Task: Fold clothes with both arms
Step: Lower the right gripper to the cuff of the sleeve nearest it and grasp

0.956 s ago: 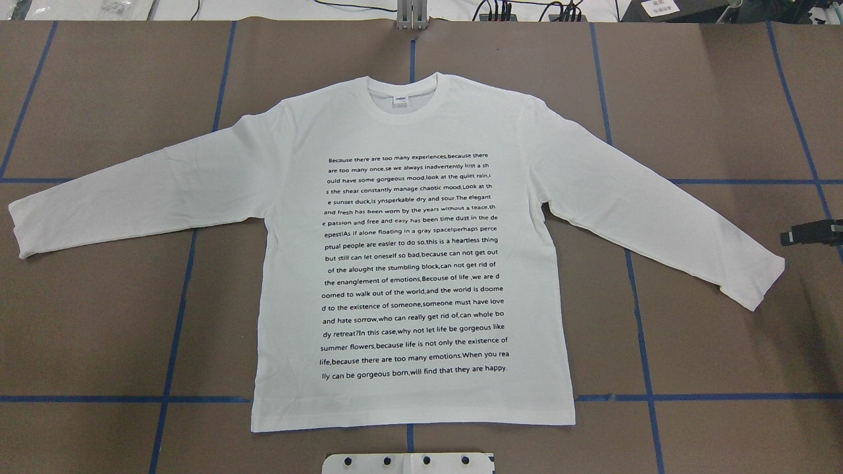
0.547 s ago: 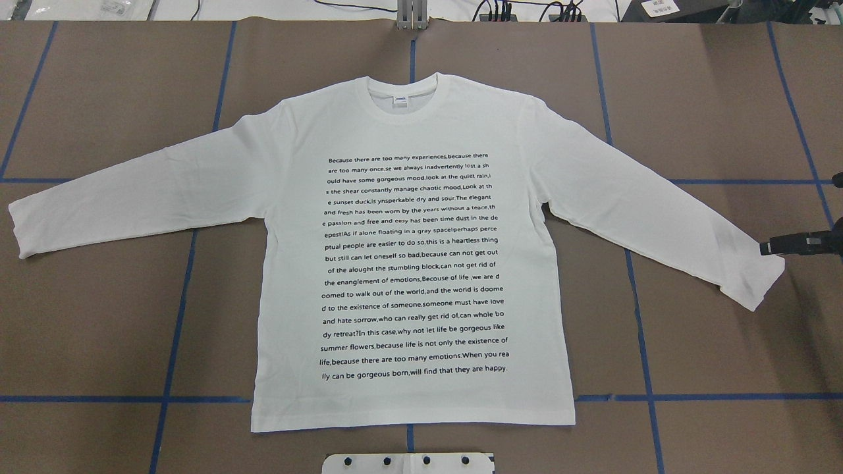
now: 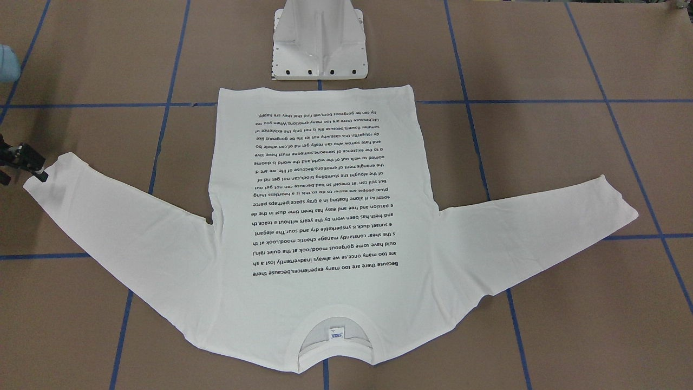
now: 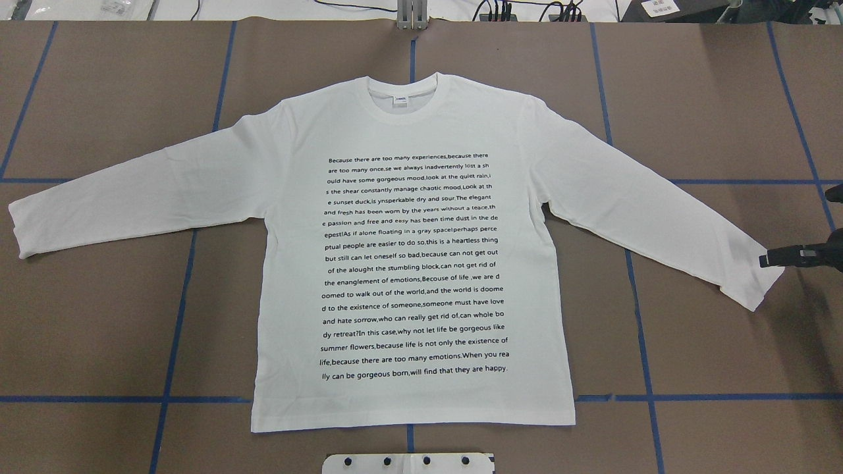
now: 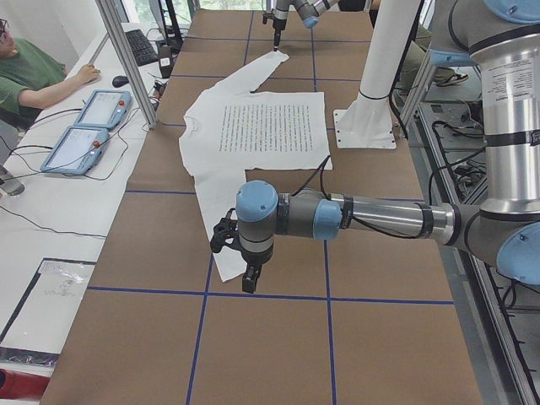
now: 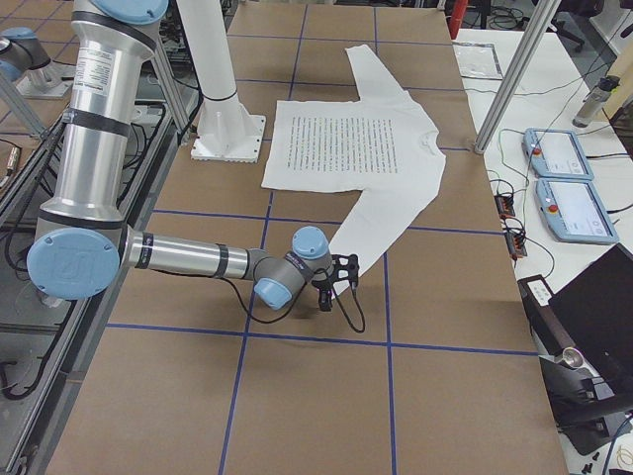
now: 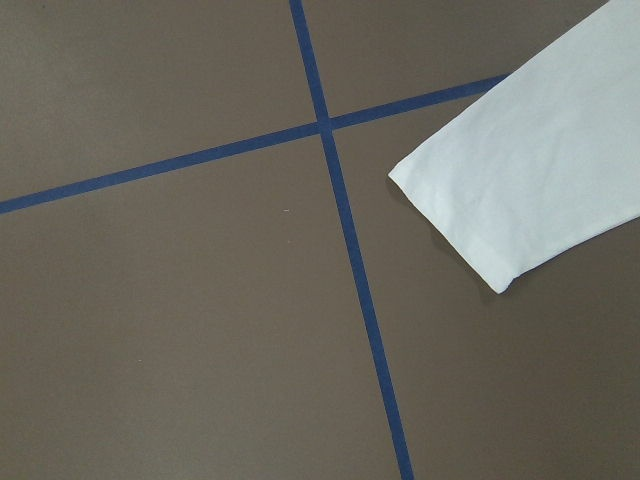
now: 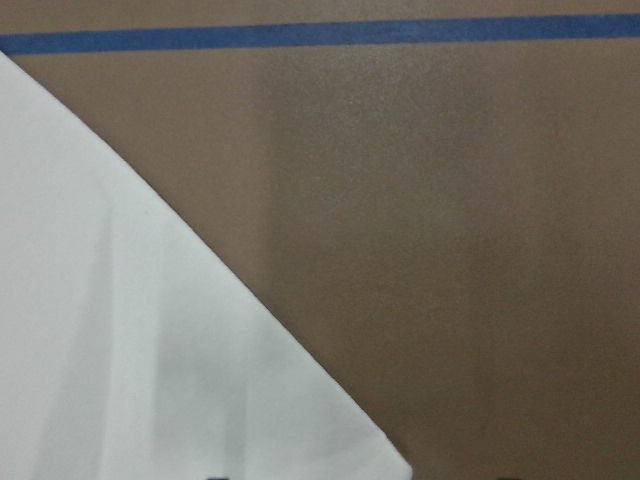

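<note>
white long-sleeved t-shirt (image 4: 408, 125) lies flat on the brown paper-covered table (image 4: 99, 99), printed side up, with the black text block (image 4: 413, 266) centred on the chest. collar and neck label (image 4: 400, 100) are on the side away from the robot, and the hem is just beside the white pedestal base (image 3: 319, 49). both sleeves are spread out sideways, cuffs angled back toward the robot's side. blue tape grid (image 4: 99, 398) crosses the paper, partly under the cloth. right gripper (image 4: 772, 258) is at the right sleeve cuff (image 4: 751, 283), one finger over the cuff's corner; touching or just above, cannot tell. its jaws look parted: the right wrist view has the cuff corner low in frame with a dark fingertip speck to either side at the bottom edge. it is holding nothing. right arm (image 6: 188, 255) reaches low and nearly level across the table. left gripper (image 5: 250, 283) shows only from the left-end camera, pointing down at the end of the left sleeve cuff (image 7: 480, 215); over it or just past it, cannot tell, and wide or narrow, cannot tell. the left wrist view looks down on that cuff lying flat beside a tape crossing. left arm (image 5: 380, 218) is stretched level over the table. a person (image 5: 34, 72) sits at the side bench near two blue-edged tablets (image 5: 101, 108).
</note>
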Controlling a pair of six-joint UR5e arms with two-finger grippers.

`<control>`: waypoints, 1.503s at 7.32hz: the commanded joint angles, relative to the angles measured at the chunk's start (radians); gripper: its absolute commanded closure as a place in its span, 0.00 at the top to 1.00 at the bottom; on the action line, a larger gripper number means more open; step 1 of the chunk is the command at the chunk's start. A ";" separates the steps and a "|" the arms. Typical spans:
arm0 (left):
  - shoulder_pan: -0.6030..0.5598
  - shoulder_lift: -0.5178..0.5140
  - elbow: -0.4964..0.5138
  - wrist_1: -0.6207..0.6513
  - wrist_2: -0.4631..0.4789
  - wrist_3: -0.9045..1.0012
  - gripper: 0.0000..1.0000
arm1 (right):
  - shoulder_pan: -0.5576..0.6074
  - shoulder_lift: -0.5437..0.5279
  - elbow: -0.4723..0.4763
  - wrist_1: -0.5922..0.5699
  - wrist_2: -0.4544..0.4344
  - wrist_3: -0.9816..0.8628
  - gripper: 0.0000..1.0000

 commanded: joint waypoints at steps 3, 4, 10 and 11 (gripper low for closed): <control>0.000 0.003 0.000 0.000 0.001 0.000 1.00 | -0.014 0.001 -0.003 -0.002 0.000 0.000 0.67; 0.000 0.003 0.000 0.000 0.000 0.000 1.00 | -0.015 0.014 -0.003 -0.002 0.001 0.000 0.58; -0.002 0.006 -0.002 0.000 0.000 0.000 1.00 | 0.008 0.007 0.028 -0.013 0.021 -0.002 0.00; -0.003 0.006 -0.002 0.000 0.001 0.000 1.00 | 0.033 0.005 0.061 -0.045 0.045 -0.002 0.00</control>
